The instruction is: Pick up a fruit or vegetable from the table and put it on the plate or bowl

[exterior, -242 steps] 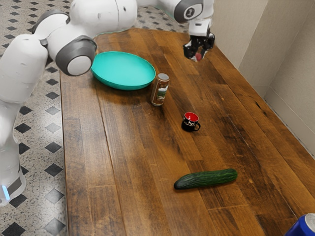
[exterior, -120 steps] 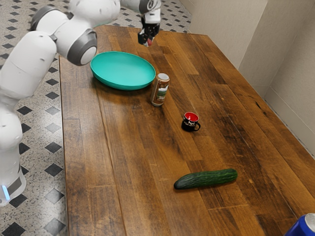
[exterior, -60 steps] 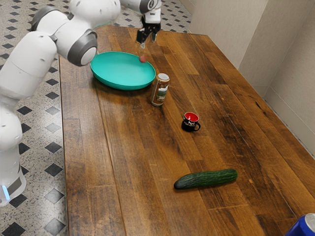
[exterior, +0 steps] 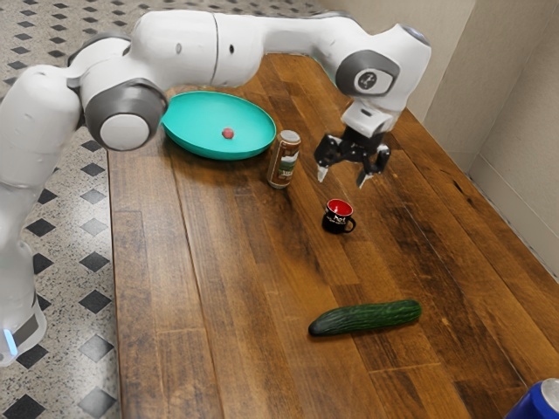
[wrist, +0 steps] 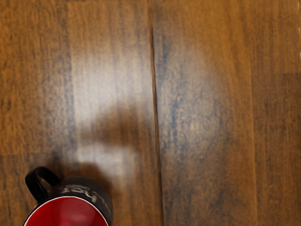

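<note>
One small red fruit (exterior: 228, 133) is seen lying on the green plate (exterior: 196, 113), close to the plate's middle. Nothing is touching it. So the main job can be judged as done, since a fruit is on the plate.

The gripper (exterior: 341, 178) is held in the air well away from the plate. It is farther from the plate than the brown can (exterior: 283, 159), which stands just beside the plate's rim. The two fingers are spread wide and nothing is held between them.

A little black cup (exterior: 338, 216) with a red inside is found a bit farther from the plate still. In the wrist view the cup (wrist: 70, 207) is seen just under the hand.

A long green cucumber (exterior: 365, 317) is left on the wooden table (exterior: 218, 288), very far from the plate, and it is not touched.

Little is left to do, as far as can be told. Only one fruit or vegetable is asked for, so the cucumber need not be moved. If more were wanted, the cucumber would have to be picked up and carried all the way to the plate, and the cup and the brown can would have to be kept clear of.
</note>
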`<action>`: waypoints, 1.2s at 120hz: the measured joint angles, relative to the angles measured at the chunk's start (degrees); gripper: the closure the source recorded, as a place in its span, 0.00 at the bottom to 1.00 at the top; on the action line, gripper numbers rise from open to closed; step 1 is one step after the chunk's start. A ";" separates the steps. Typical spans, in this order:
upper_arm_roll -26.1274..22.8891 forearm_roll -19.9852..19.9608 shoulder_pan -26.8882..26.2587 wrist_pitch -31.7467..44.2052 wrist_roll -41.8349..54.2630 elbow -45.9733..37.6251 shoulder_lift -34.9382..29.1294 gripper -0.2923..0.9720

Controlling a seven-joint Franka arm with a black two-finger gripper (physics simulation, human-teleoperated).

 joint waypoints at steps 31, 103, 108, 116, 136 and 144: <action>-3.04 0.29 -2.31 -4.07 4.11 0.19 -0.52 0.23; -17.58 -0.99 -8.40 -2.66 36.64 0.14 3.22 0.23; -17.55 -1.03 -8.18 -2.12 37.93 0.14 3.95 0.23; -17.50 -1.08 -7.91 -1.21 39.79 0.13 4.62 0.23; -17.36 -1.23 -6.83 0.86 43.60 0.18 5.60 0.23; -17.33 -1.27 -6.51 1.61 44.85 0.16 6.11 0.23</action>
